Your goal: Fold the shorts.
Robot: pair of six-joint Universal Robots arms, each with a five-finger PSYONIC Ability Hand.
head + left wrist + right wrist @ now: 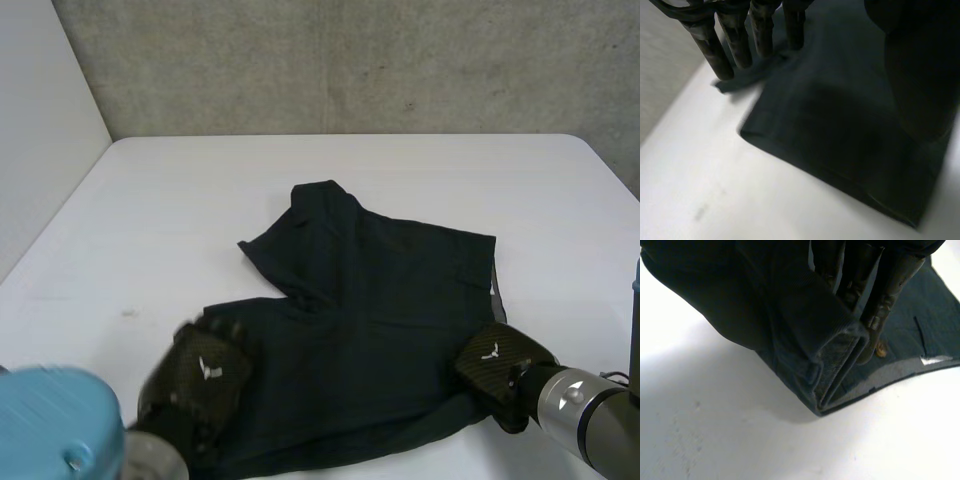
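Dark shorts (pixel 370 300) lie spread and partly folded in the middle of the white table (pixel 180 220), one leg pointing to the far side. My left hand (pixel 200 375) is moving above the shorts' near left edge. In its wrist view its fingers (pixel 735 40) are straight, with their tips above the cloth (pixel 840 125) near a corner. My right hand (pixel 497 358) is at the shorts' near right edge. There its fingers (pixel 885 295) are curled into the doubled waistband (pixel 840 360) and pinch it, lifting that edge a little off the table.
A grey concrete wall (pixel 350 60) stands behind the table, and a white panel (pixel 40 120) runs along its left side. Bare tabletop surrounds the shorts on the left, the far side and the right.
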